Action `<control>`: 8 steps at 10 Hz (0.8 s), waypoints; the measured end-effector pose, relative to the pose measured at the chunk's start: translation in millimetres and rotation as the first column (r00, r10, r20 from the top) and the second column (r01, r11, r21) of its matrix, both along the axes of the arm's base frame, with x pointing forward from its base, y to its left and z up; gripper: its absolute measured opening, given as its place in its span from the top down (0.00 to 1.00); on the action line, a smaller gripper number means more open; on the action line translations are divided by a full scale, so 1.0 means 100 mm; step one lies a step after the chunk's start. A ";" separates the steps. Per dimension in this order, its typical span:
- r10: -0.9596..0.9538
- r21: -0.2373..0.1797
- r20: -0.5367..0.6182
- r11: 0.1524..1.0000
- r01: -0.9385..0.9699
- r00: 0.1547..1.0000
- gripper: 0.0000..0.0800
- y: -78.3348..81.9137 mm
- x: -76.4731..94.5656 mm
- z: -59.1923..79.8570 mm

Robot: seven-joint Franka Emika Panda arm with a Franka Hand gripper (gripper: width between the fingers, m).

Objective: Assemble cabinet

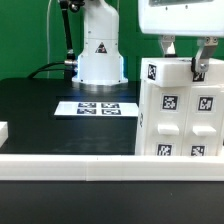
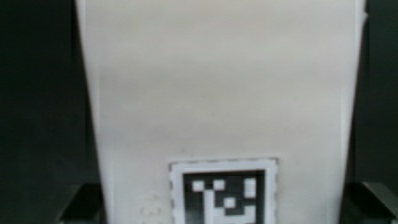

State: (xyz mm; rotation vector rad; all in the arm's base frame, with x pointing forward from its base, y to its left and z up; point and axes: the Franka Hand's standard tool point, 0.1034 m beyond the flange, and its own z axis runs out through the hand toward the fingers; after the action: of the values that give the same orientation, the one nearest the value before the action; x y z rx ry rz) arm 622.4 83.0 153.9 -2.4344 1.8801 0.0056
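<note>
1. On the black tabletop [image 1: 40, 110], at the exterior view's right, stands the cabinet [image 1: 180, 115]: a tall white box with several square black-and-white tags across its near face.
2. Above it hangs the gripper [image 1: 183, 55], its two fingers [image 1: 200, 68] reaching down to the cabinet's top edge, one to each side of a small tagged white panel [image 1: 158, 72]; they clamp that part.
3. Seen from the wrist view, a long white panel face [image 2: 214, 100] fills most of the picture, with one square tag [image 2: 224, 190] at its near end and dark table to both sides.
4. Farther back, the arm's white base [image 1: 98, 50] stands at the far side of the table, with the marker board [image 1: 98, 106] lying flat just in front of it.
5. Along the near edge runs a long low white rail [image 1: 70, 163], and a small white block [image 1: 3, 130] sits at the exterior view's left edge.
</note>
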 end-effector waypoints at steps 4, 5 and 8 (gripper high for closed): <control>-0.437 0.018 -0.005 0.899 0.437 0.900 0.30 0.01 0.01 0.02; -0.496 0.018 -0.007 0.868 0.496 0.868 0.30 0.03 0.01 0.03; -0.576 0.065 -0.021 0.815 0.576 0.817 0.30 0.11 0.05 0.08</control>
State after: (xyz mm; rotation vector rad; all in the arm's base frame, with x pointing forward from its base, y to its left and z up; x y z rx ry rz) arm 627.5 93.7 161.9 -1.7198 2.4869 0.0382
